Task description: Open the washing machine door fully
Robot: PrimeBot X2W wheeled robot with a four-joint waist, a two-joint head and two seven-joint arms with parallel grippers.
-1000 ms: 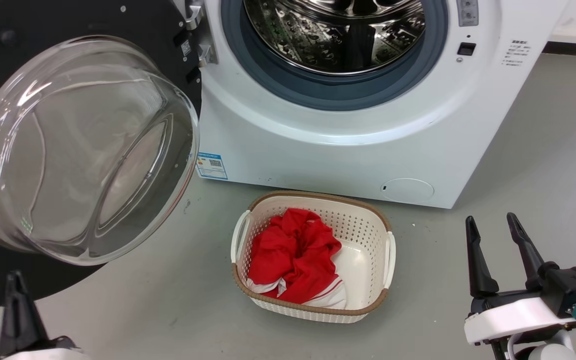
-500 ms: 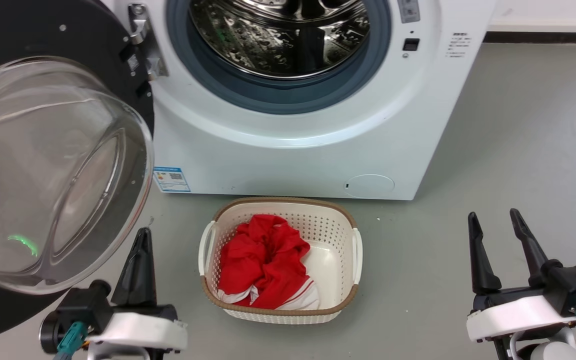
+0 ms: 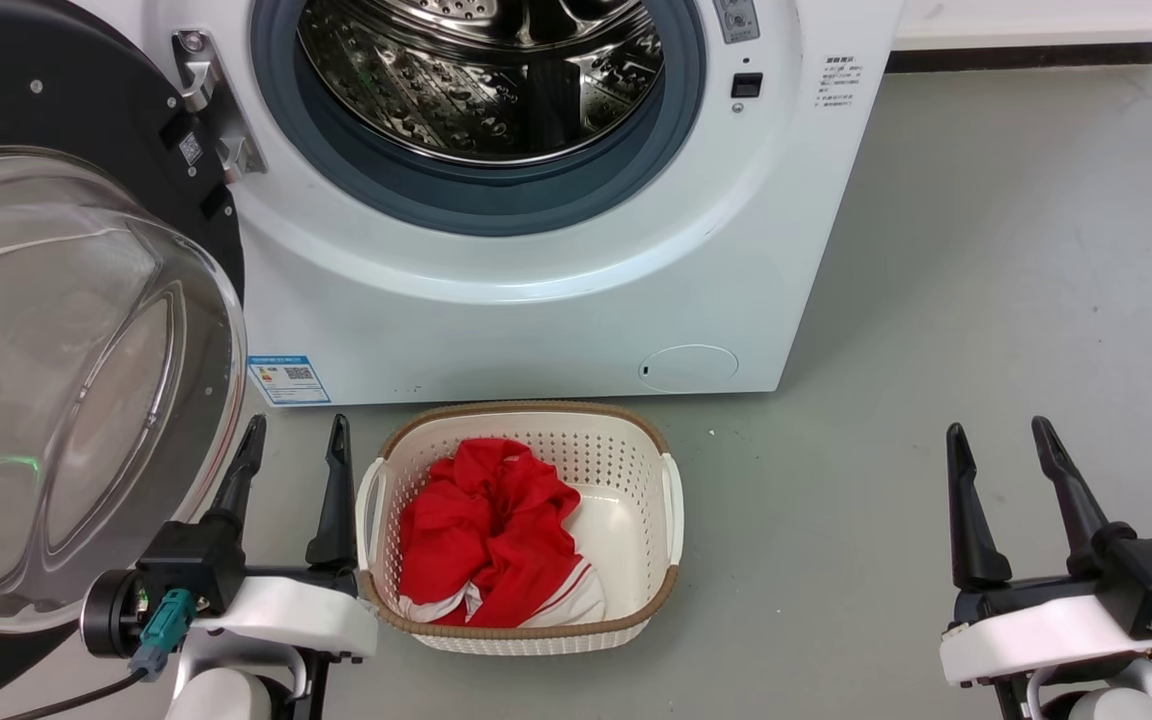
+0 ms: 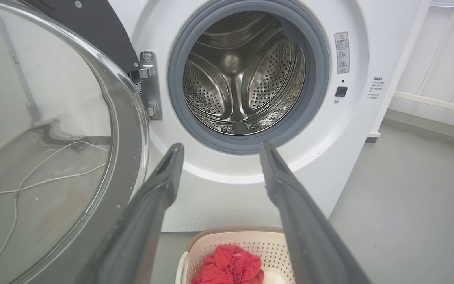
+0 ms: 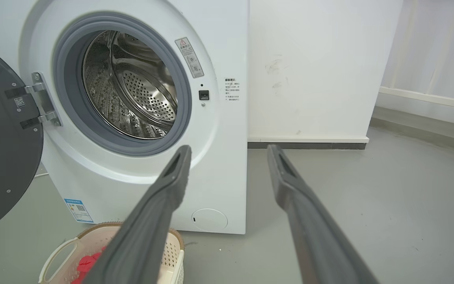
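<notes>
1. Door [image 3: 66, 350]: swung out from the machine [image 3: 536, 320], hung on the hinge [image 3: 206, 100] at the left edge of the machine front. Glass bowl turned toward the robot.
2. Drum [image 3: 476, 80] and gasket [image 3: 476, 205]: exposed all round, with no part of the door across them.
3. Left gripper [image 3: 296, 430]: fingers spread apart, nothing held. Positioned low, between the door's lower rim and the basket [image 3: 526, 408], just beside both. No contact with the door evident.
4. Right gripper [image 3: 998, 432]: fingers spread apart, nothing held. Positioned over bare floor [image 3: 886, 350], well apart from the machine's right front corner.
5. Basket: on the floor just before the machine's lower front edge, with red cloth [image 3: 486, 530] inside.
6. Progress, by judgement: main swing done and latch side released, with the door well away from the front panel.
7. Remaining, by judgement: at most a short outward push on the door's inner face, up to the hinge stop. Cannot be told whether the stop is already reached.
8. Caution: keep the left fingers clear of the glass bowl and the basket handle during any further push.
</notes>
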